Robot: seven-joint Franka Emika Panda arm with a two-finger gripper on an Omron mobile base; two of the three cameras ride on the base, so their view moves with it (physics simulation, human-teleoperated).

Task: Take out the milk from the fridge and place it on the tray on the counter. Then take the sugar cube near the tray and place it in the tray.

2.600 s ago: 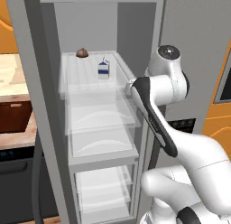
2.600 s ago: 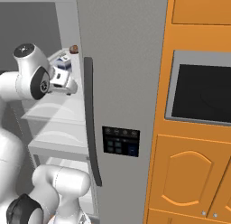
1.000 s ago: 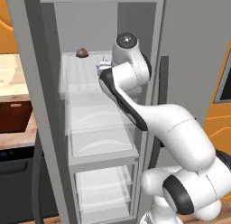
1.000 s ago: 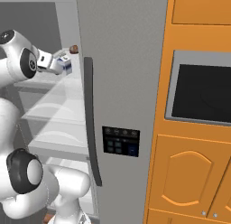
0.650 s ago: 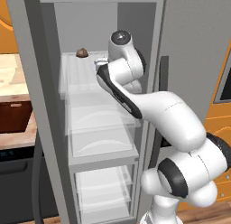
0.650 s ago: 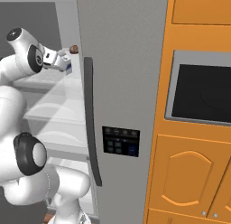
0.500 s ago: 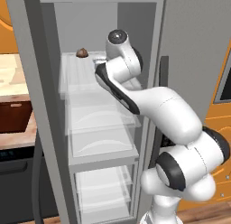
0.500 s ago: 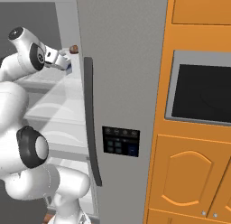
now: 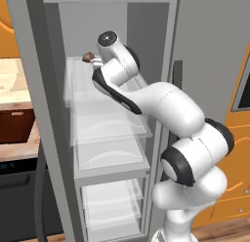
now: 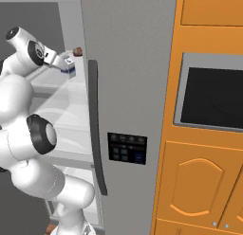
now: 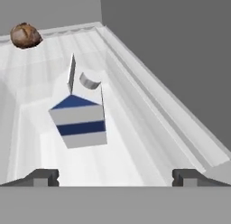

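The fridge (image 9: 53,114) is the biggest thing, a tall grey cabinet standing open, with a pale interior and stacked clear glass shelves (image 9: 110,129) and drawers. In the right base view its grey door face (image 10: 128,87) carries a long dark vertical handle (image 10: 96,130) and a small dark control panel (image 10: 126,148). Right of it are orange wooden cabinets (image 10: 199,182) with a built-in dark-glass oven (image 10: 213,94). At the left edge of the left base view sits a strip of reddish-beige counter (image 9: 12,87).

The white arm (image 9: 161,104) reaches up and into the top shelf level. The gripper (image 11: 115,175) has its fingers spread wide apart, holding nothing; both dark tips show low in the hand view, with the milk (image 11: 81,110) ahead of and between them, not touching.

The milk is a small white gable-top carton with a blue band round its lower half, a dark blue triangular panel above the band, and a short round grey cap on the slanted roof. It stands on the top shelf (image 11: 135,128), near the right-hand fridge wall, and looks tilted in the hand view. In the right base view it sits just past the gripper's end (image 10: 70,68).

A small brown rounded lump (image 11: 25,35) lies farther back on the same shelf, well apart from the carton, also seen at (image 9: 88,56).
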